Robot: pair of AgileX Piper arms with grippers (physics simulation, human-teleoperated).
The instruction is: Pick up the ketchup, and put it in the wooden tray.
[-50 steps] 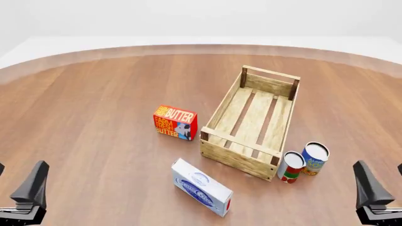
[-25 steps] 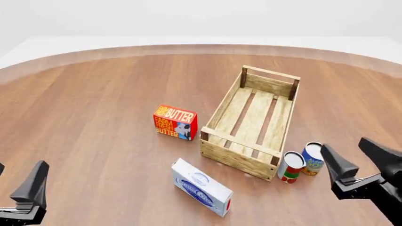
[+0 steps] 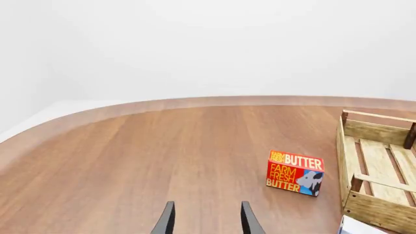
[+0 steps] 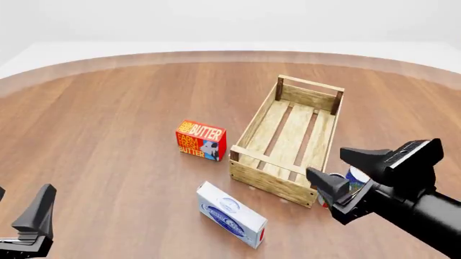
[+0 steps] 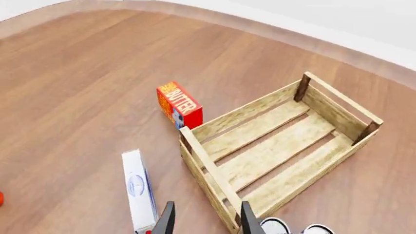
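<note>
Right gripper (image 4: 333,171) jaws apart, holding nothing, hovering at the near right corner of the wooden tray (image 4: 288,137), partly covering two cans (image 4: 354,178). Left gripper (image 3: 206,222) open and empty, near left. Butter box (image 4: 201,140) left of the tray, white box (image 4: 230,214) nearer. Ketchup not identifiable.

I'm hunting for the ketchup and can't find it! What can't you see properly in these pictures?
- Ketchup bottle: not recognisable in any view; a red sliver at the right wrist view's edge is too cut off to identify.
- Two round cans: mostly hidden behind the right gripper in front view.
- White-and-blue rectangular carton: cut off by left wrist view's corner.
</note>
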